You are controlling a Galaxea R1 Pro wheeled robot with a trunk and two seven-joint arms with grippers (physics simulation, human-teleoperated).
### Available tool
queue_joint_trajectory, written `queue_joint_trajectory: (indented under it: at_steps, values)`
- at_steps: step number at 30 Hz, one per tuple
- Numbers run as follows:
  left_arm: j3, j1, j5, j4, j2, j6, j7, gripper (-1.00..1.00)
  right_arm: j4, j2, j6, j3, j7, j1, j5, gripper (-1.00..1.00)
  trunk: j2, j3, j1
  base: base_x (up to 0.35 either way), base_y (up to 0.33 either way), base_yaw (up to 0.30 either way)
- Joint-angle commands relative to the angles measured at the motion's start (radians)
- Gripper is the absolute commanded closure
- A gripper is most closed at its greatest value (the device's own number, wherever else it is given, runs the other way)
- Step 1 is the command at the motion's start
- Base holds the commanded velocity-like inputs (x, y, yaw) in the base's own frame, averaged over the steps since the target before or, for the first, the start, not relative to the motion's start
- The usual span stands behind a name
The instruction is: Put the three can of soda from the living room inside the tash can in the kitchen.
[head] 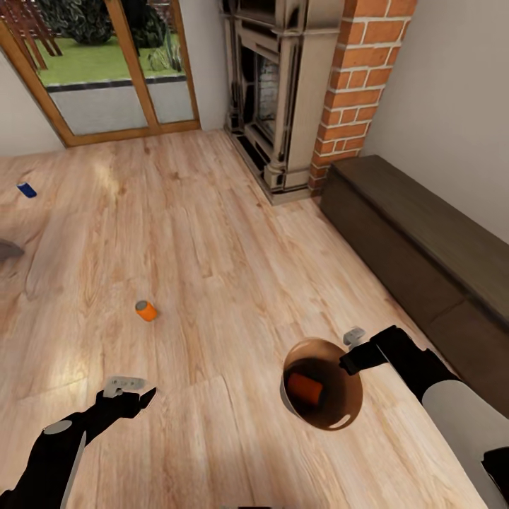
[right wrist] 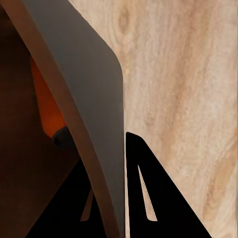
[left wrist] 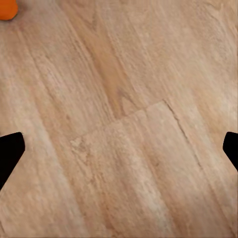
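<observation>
My right gripper (head: 348, 362) is shut on the rim of the tash can (head: 332, 410), a round bin with a brown inside, held just above the wooden floor. One orange can of soda (head: 305, 388) lies inside it, also seen in the right wrist view (right wrist: 47, 106), where the fingers (right wrist: 144, 193) pinch the bin's grey wall (right wrist: 94, 89). A second orange can (head: 145, 310) lies on the floor ahead of my left gripper (head: 141, 397), which is open and empty; that can (left wrist: 7, 9) sits at the corner of the left wrist view. A blue can (head: 26, 189) lies far left.
A fireplace (head: 268, 92) with a brick column (head: 353, 78) stands ahead on the right. A long dark low cabinet (head: 424, 233) runs along the right wall. Glass patio doors (head: 106, 63) are at the back left. A grey object (head: 7, 249) pokes in at the left edge.
</observation>
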Motion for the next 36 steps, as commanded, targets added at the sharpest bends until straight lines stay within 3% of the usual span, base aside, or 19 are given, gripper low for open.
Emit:
queue_joint_trajectory:
  at_steps: [1, 14, 36]
  values:
    - [0.000, 0.000, 0.000, 0.000, 0.000, 0.000, 0.000, -1.00, 0.000, 0.000, 0.009, -0.001, 0.005, 0.000, -0.017, 1.00, 0.000, 0.000, 0.000, 0.302, 0.140, 0.252]
    - [-0.001, 0.000, -0.001, 0.000, 0.000, 0.000, 0.001, -1.00, 0.000, 0.000, 0.009, -0.001, 0.005, 0.000, -0.017, 1.00, 0.000, 0.000, 0.000, 0.295, 0.151, 0.239]
    - [-0.002, 0.000, -0.003, 0.000, 0.000, 0.000, 0.003, -1.00, 0.000, 0.010, 0.010, -0.002, 0.005, 0.000, -0.017, 1.00, 0.000, 0.000, 0.000, 0.298, 0.137, 0.010]
